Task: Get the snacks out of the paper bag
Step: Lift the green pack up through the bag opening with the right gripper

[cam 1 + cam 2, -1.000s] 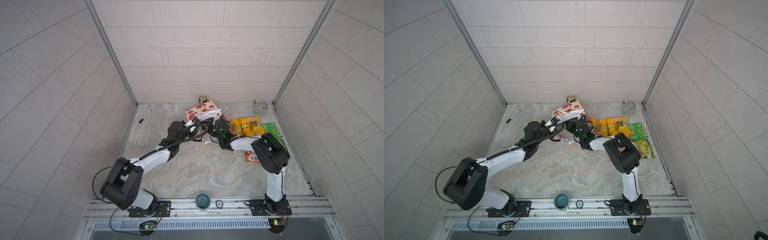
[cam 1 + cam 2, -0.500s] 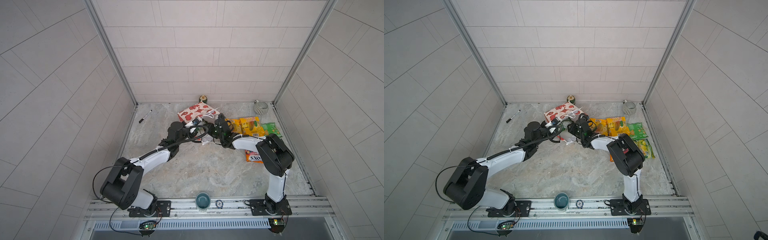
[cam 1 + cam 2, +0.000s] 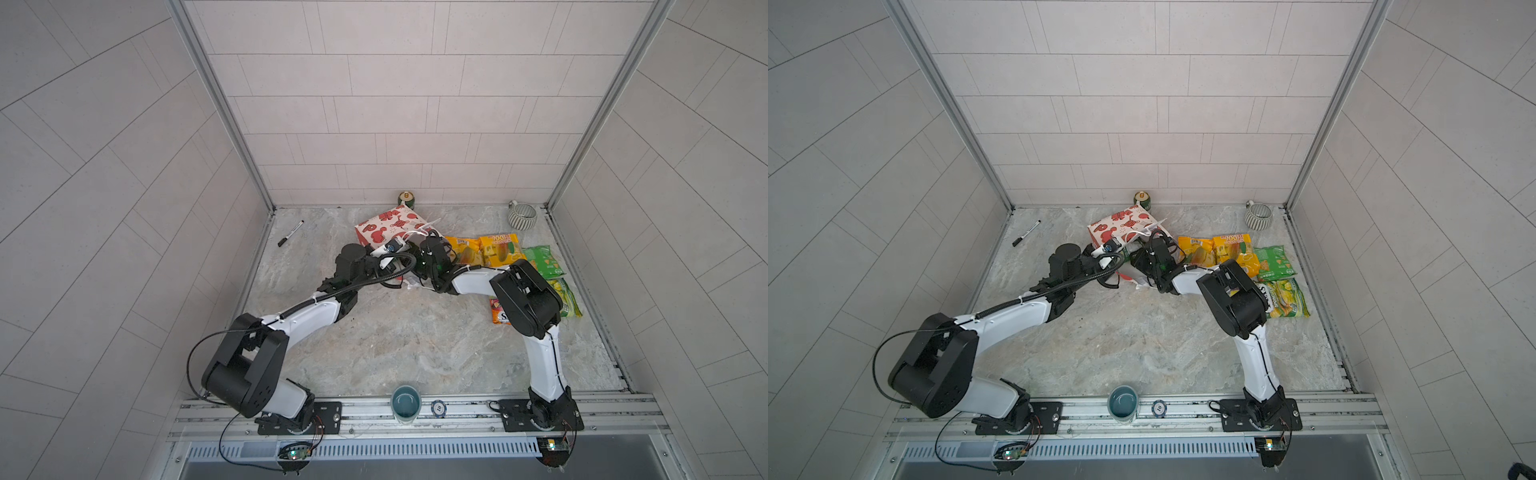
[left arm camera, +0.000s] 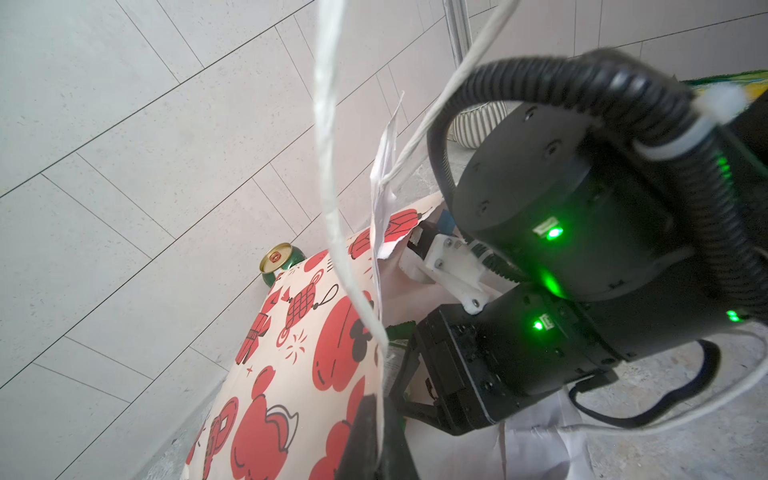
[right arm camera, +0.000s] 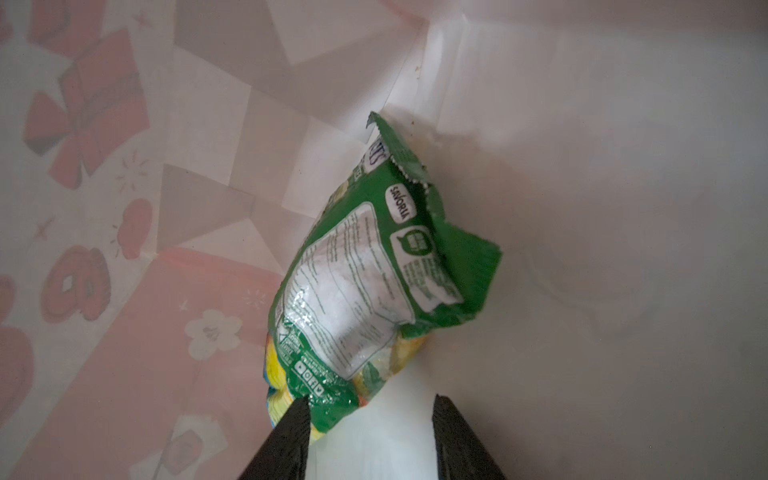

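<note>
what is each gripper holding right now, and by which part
The left gripper is shut on the mouth rim of the paper bag. The right gripper holds nothing: its fingers stand apart inside the bag, at one end of the green packet.

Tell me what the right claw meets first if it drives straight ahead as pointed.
Likely the green snack packet inside the paper bag: it lies just ahead of the open right claw, slightly off to one side. Exact depth is unclear.

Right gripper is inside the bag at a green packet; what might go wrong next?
1. The green packet sits toward one finger of the open right gripper; closing may catch only its corner.
2. The cord handle hangs by the right arm; withdrawal could snag it and drag the paper bag.
</note>
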Robot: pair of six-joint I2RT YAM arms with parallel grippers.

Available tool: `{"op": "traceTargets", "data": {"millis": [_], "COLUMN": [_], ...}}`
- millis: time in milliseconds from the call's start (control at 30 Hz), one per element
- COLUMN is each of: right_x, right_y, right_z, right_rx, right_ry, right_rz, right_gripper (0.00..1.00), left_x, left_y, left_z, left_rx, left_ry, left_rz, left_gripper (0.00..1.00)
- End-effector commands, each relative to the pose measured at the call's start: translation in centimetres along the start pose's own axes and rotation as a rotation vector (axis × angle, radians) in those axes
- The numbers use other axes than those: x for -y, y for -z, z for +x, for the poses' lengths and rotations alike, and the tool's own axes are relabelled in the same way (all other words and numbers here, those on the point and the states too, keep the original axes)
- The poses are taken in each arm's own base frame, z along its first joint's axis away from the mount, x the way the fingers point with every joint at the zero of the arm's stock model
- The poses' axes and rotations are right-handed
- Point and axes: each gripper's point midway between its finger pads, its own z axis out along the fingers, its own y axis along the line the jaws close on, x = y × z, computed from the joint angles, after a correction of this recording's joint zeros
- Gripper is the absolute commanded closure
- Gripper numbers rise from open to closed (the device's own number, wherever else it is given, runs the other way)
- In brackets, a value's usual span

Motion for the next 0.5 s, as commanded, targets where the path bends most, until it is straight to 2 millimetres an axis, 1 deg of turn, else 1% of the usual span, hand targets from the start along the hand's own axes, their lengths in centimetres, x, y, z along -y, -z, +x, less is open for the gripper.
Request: {"op": "traceTargets", "data": {"millis": [0, 67, 133, 267, 333, 400, 467], "right_x": [-1.2, -1.7, -1.9, -2.1, -2.1, -1.9, -1.5], "right_y": [-0.9, -1.3, -1.5, -2.2, -2.4, -2.8, -3.1], "right_z": [-0.5, -0.9, -1.1, -1.4, -1.4, -1.3, -1.0], "right_rx": [0.026, 0.039, 0.059, 0.071, 0.077, 0.075, 0.067], "right_ry": [-0.038, -0.039, -0.047, -0.056, -0.053, -0.044, -0.044], "right_rz": [-0.034, -0.041, -0.046, -0.051, -0.044, -0.035, -0.024], "right_gripper": [0.53, 0.54, 0.57, 0.7, 0.74, 0.74, 0.65], "left_x": [0.5, 0.6, 0.6, 0.6, 0.7, 0.8, 0.8], "left_y": [0.2, 0.3, 0.3, 0.5, 0.6, 0.7, 0.7], "left_z": [-0.8, -0.9, -1.0, -1.3, -1.3, -1.4, -1.5], "left_rx": [0.047, 0.053, 0.059, 0.071, 0.075, 0.084, 0.089], "left_ry": [-0.003, -0.005, -0.005, -0.006, -0.007, -0.008, -0.006], "left_rz": [0.029, 0.037, 0.035, 0.036, 0.039, 0.041, 0.038], "left_gripper": [1.0, 1.0, 1.0, 1.0, 1.0, 1.0, 1.0]}}
